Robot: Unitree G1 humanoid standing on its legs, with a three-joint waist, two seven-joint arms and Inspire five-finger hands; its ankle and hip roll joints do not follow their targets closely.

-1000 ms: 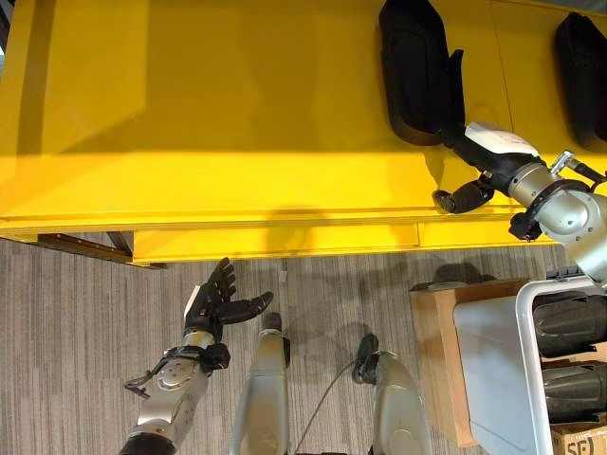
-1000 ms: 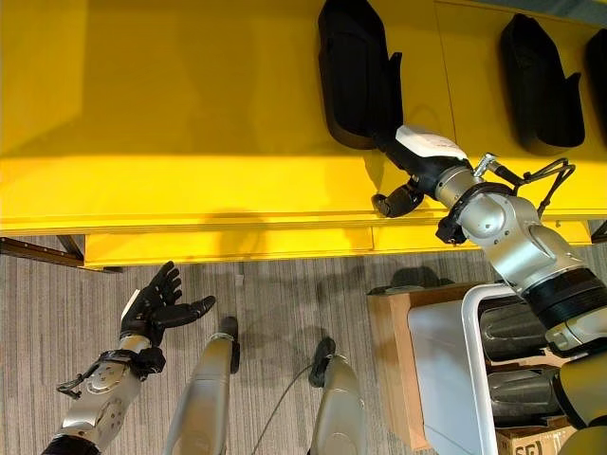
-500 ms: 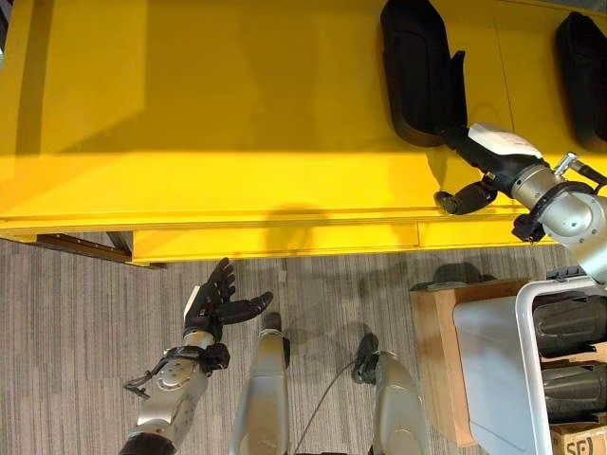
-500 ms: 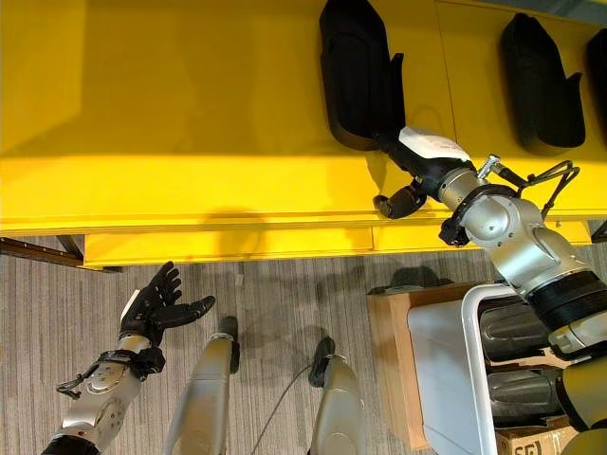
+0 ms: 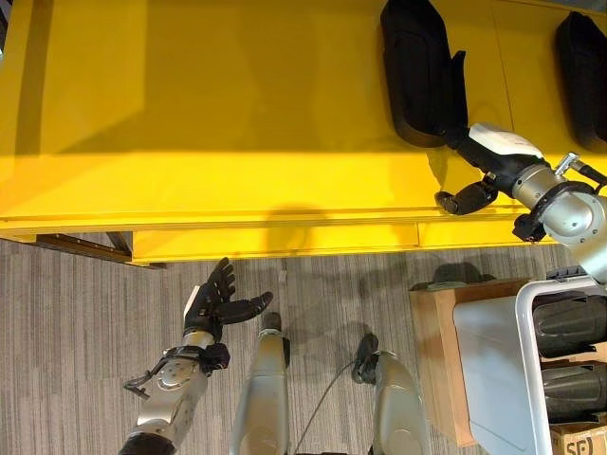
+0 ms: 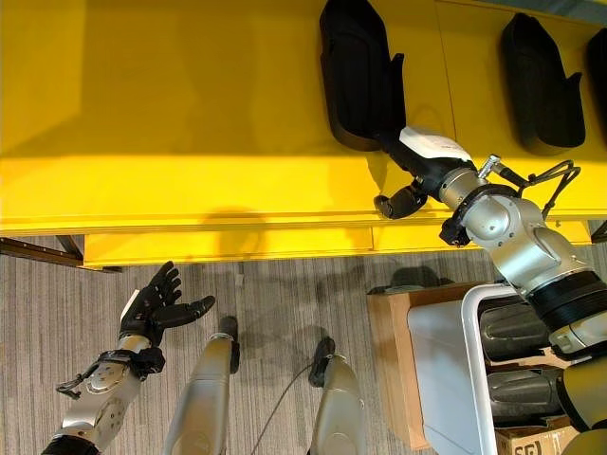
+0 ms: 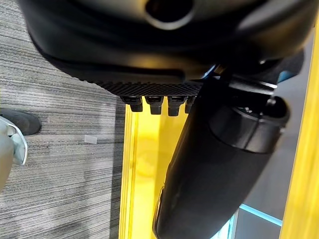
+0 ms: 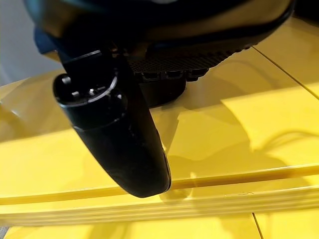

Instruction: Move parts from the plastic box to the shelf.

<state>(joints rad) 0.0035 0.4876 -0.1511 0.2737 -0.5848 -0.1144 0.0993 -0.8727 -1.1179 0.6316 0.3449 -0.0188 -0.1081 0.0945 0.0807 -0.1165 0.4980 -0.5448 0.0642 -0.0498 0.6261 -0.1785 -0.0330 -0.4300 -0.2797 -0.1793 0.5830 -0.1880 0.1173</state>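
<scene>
A long black part (image 5: 417, 71) lies on the yellow shelf (image 5: 190, 114). My right hand (image 5: 486, 156) is on the shelf at the part's near end. Its fingers are straight and reach up to the part, and its thumb (image 5: 465, 198) sticks out to the side over the shelf's front edge. In the right wrist view the thumb (image 8: 119, 134) is extended and the part (image 8: 164, 92) shows just past the fingers. My left hand (image 5: 214, 301) hangs open and empty over the floor, below the shelf's front. More black parts (image 5: 569, 327) sit in the plastic box (image 5: 493, 370) at the lower right.
A second black part (image 5: 580, 66) lies on the shelf at the far right. The plastic box rests on a wooden stand (image 5: 432, 351). Grey striped carpet (image 5: 76, 322) runs in front of the shelf.
My right hand has edged slightly to the right along the shelf. The black part and my left hand have stayed where they were.
</scene>
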